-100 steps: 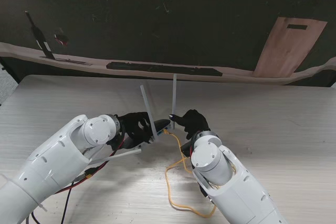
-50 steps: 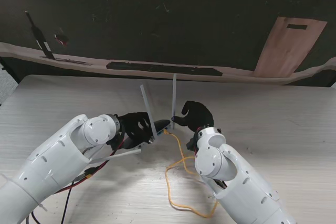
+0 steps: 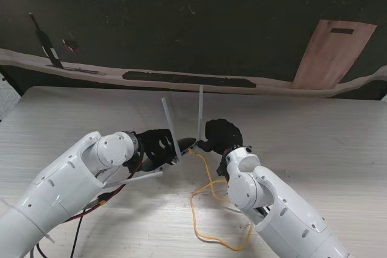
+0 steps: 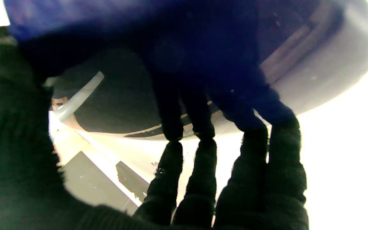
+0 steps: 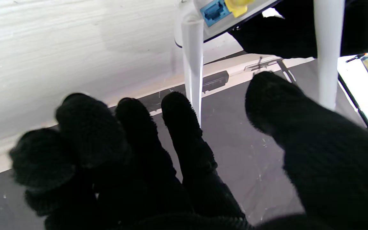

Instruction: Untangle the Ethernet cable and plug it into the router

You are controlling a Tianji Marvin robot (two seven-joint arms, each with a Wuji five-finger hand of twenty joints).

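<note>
text: none legible | labels: none | numbers: none

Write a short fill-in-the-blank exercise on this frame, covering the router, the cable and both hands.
1. The Ethernet cable lying on the table is ____ in colour.
2. The router is held by the ____ hand.
3. In the right wrist view, the free port beside the yellow plug is ____.
4. The right hand holds ____.

Missing words: yellow; left; blue; nothing
</note>
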